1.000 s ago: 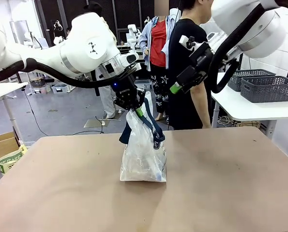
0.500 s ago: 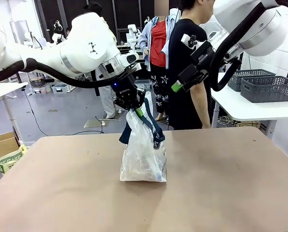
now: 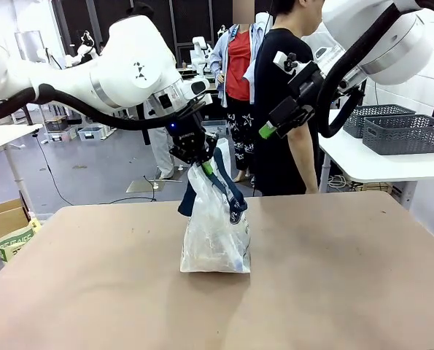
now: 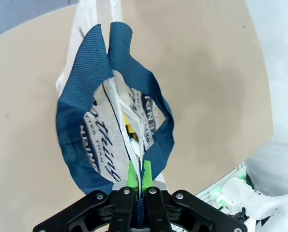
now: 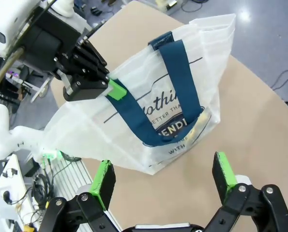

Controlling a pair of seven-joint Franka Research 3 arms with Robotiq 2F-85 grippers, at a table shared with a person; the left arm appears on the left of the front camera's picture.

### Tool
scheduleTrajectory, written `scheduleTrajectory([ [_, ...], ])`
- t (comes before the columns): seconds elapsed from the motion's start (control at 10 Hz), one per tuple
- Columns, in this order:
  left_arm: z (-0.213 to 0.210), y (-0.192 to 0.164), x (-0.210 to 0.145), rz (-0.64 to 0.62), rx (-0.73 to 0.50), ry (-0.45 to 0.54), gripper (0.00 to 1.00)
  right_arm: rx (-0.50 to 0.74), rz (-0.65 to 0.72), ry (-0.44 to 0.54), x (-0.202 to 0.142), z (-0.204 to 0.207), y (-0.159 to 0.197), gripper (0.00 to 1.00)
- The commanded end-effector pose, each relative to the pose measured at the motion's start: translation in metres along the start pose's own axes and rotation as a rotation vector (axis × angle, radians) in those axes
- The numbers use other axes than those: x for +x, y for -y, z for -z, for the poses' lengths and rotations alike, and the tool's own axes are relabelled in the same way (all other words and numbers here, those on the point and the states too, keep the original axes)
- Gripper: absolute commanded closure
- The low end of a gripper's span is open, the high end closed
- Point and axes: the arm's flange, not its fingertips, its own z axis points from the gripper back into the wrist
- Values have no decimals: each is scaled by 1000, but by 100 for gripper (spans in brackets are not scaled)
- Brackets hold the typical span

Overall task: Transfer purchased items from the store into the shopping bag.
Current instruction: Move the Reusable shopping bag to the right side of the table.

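Front view: the shopping bag [image 3: 217,237] stands upright near the middle of the table [image 3: 333,292], base on the tabletop, top pinched and pulled up toward the left gripper [image 3: 202,165]. Left gripper's fingers are clamped together on the bag's upper edge and a navy strap handle [image 3: 227,193], which runs down the bag's side. Left wrist view confirms it: green pads [image 4: 132,175] pressed together with the white plastic and navy strap bunched between them, the strap looped around just beyond, printed lettering on the bag visible, something yellow inside. Right gripper [image 3: 275,122] is up in the air, well above and to the right of the bag, touching nothing. Right wrist view: its green-padded fingers [image 5: 104,180] stand wide apart, nothing between them, aimed down at the bag. Grey mesh baskets [image 3: 405,133] sit on a white side table [image 3: 377,168] at far right, well apart from the bag. A person [image 3: 286,117] in a dark shirt stands at the far side of the table.
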Motion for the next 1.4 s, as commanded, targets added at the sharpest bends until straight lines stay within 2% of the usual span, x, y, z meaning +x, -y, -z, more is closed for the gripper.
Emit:
scheduleTrajectory([
  [0.0,-26,6,10,-1,100,15,100,7,-5,-3,-4,0,0,0],
  [0.2,-61,-7,13,44,137,18,100,7,-5,-3,-4,0,0,0],
  [0.5,-97,-33,15,44,215,49,100,7,-5,-3,-4,0,0,0],
  [0.7,-115,-58,14,-24,280,43,100,7,-5,-3,-4,0,0,0],
  [1.0,-133,-102,11,-166,329,-40,100,7,-5,-3,-4,0,0,0],
  [1.3,-145,-140,12,-194,413,-66,100,7,-5,-3,-4,0,0,0],
])
